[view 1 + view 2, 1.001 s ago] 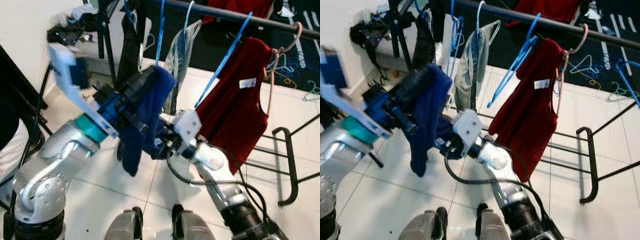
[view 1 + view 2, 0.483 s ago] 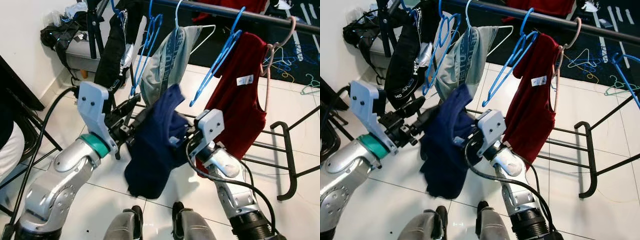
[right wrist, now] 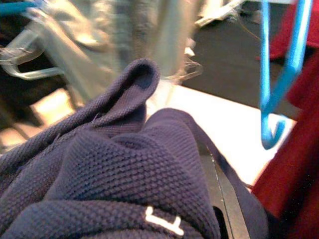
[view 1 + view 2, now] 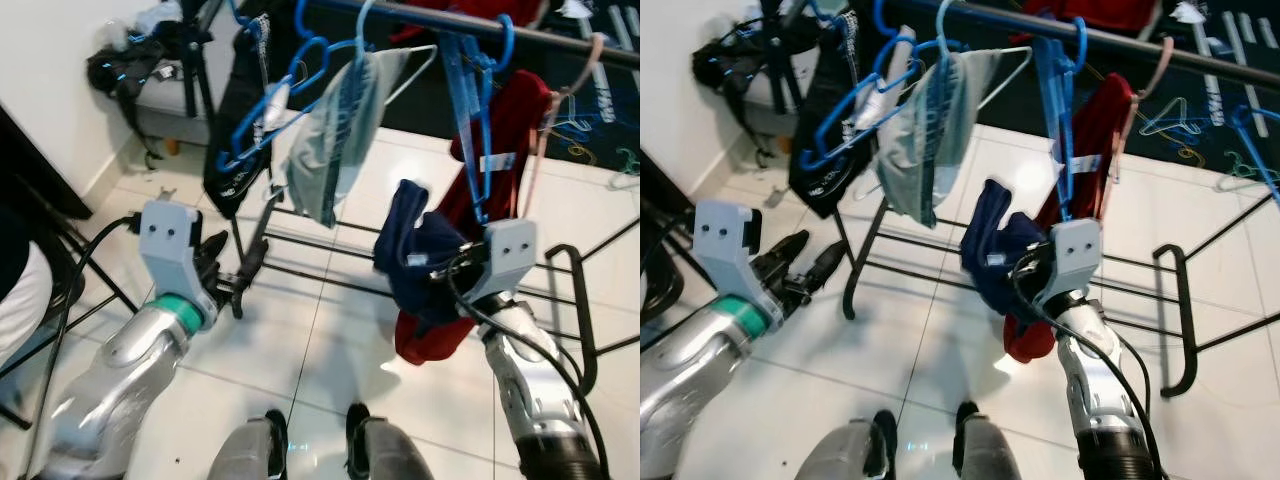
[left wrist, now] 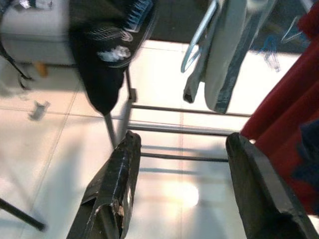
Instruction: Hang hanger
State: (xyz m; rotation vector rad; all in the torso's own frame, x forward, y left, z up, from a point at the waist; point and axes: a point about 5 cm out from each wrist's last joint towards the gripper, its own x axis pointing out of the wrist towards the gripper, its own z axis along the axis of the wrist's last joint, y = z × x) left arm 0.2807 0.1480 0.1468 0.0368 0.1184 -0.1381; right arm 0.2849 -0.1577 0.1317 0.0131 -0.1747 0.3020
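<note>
Rail (image 4: 470,20) runs across the top, crowded with blue hangers (image 4: 478,120), a grey-green garment (image 4: 335,140) and a red top (image 4: 515,130); lift toward the free stretch and keep the cloth bunch clear of the red top. Right gripper (image 4: 1025,272) holds the navy garment (image 4: 420,255), finger spread hidden under cloth; no hanger hook visible on it. Left gripper (image 5: 179,191) hangs low, wide apart, empty. Versus half a second back: left has let go and dropped away; navy garment now with right alone.

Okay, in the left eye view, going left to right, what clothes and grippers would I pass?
Left gripper → black garment → grey-green garment → navy garment bunched at the right gripper → red garment.
</note>
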